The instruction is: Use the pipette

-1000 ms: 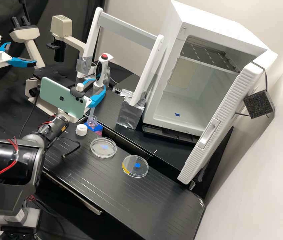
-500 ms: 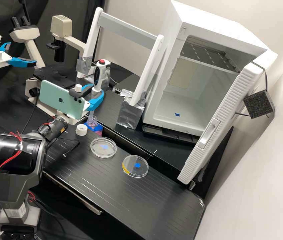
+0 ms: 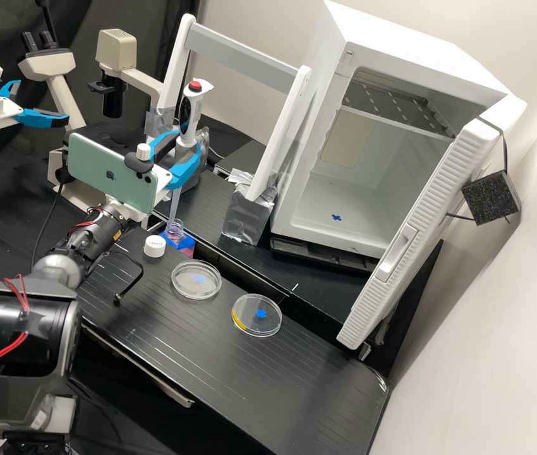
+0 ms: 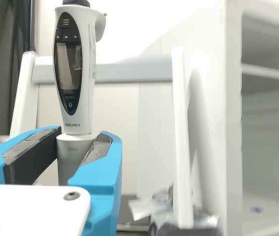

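In the high view, your end effector (image 3: 187, 144) grips the pipette (image 3: 189, 117) near-upright above the worktop (image 3: 237, 354), its clear tip at the small bottle's (image 3: 174, 232) mouth; you'll find the white cap (image 3: 154, 246) just beside. In the wrist view, your end effector (image 4: 83, 133) is part-open, its dark pads (image 4: 33, 155) closed around the pipette's grey lower section.

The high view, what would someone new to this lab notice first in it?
Probably the big white cabinet, its door hanging open at the far side of the bench. Next, the pale green phone mounted on the arm, and just beyond it the red-topped pipette held upright between bright blue fingers.
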You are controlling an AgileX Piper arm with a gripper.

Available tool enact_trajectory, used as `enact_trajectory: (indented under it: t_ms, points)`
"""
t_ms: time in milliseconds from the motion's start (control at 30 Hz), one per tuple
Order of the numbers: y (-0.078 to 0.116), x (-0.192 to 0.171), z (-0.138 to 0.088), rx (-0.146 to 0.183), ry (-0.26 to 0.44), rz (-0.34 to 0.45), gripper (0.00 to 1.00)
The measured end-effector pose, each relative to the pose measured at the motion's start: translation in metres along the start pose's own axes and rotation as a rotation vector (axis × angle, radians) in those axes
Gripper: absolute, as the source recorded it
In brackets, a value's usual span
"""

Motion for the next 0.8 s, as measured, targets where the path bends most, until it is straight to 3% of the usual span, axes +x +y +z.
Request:
enact_trajectory:
  t_ms: [167, 367, 500, 800]
  points:
    - [0.015, -0.003, -0.008, -0.01, 0.034, 0.011, 0.0]
    - [0.03, -0.007, -0.004, -0.067, 0.056, -0.054, 0.0]
    - [0.045, -0.017, 0.004, -0.081, 0.072, -0.037, 0.0]
    - [0.078, -0.04, 0.03, -0.04, 0.047, 0.059, 0.0]
